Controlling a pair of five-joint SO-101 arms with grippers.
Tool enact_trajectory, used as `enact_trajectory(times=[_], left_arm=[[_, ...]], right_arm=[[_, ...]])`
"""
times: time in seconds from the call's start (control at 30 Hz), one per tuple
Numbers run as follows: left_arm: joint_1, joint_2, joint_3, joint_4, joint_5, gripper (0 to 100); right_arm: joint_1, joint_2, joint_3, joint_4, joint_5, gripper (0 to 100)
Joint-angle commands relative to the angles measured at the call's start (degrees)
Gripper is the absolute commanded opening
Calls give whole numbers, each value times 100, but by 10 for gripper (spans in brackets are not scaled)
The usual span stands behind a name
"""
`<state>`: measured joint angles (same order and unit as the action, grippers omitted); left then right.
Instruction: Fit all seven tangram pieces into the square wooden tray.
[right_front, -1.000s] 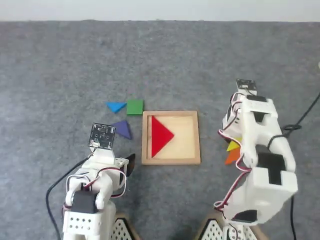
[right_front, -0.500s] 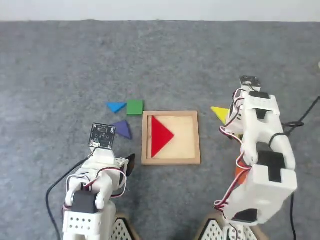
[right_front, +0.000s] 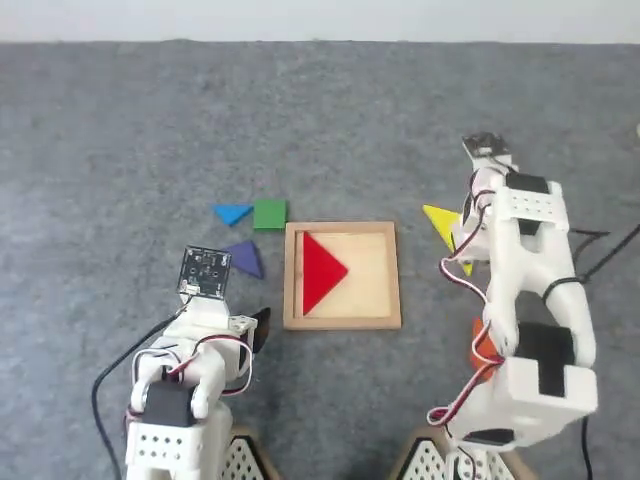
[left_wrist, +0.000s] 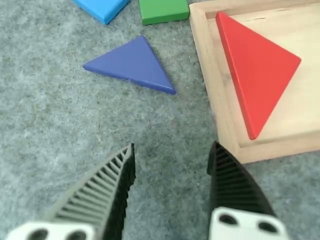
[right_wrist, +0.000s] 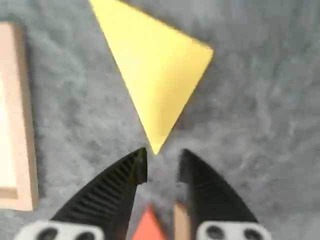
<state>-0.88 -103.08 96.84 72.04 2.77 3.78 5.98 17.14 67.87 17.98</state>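
The left fingers (left_wrist: 112, 185) hang open over the bench (right_front: 120, 120) by the wooden tray (right_front: 342, 322), which holds a red triangle (right_front: 320, 270). The right fingers (right_wrist: 120, 185), slightly parted and gripping nothing, sit at the yellow triangle (right_wrist: 152, 70). Beyond the left fingers lie a purple triangle (left_wrist: 132, 65), a green square (right_front: 269, 214) and a blue triangle (right_front: 232, 213).

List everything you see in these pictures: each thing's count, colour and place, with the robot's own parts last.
tray: 1, pale wood, mid-table
red triangle: 1, red, inside tray
purple triangle: 1, purple, left of tray
blue triangle: 1, blue, beyond purple triangle
green square: 1, green, beside blue triangle
yellow triangle: 1, yellow, right of tray
orange piece: 1, orange, partly under right arm
mat: 1, grey, covers table
left pincer: 1, black, open, over mat
right pincer: 1, black, open, at yellow triangle's tip
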Motion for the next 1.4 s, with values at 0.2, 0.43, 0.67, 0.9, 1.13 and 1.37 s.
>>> enact_trajectory(times=[0.2, 0.43, 0.67, 0.9, 1.13, 1.37], left_arm=[[-35, -114, -40, 26, -35, 238], [-35, -114, -40, 26, -35, 238], [-35, -114, -40, 26, -35, 238], [-35, -114, -40, 26, -35, 238], [-35, -114, -40, 26, -35, 238], [-35, -114, -40, 26, -35, 238]], right_arm=[[-259, 681, -1415, -92, 1503, 277], [-787, 1393, -1732, -92, 2391, 290], [-708, 1947, -2031, -180, 2752, 313], [-356, 2158, -2453, -136, 2743, 314], [-321, 2114, -2470, 207, 2716, 314], [-198, 2167, -2295, 215, 2646, 366]])
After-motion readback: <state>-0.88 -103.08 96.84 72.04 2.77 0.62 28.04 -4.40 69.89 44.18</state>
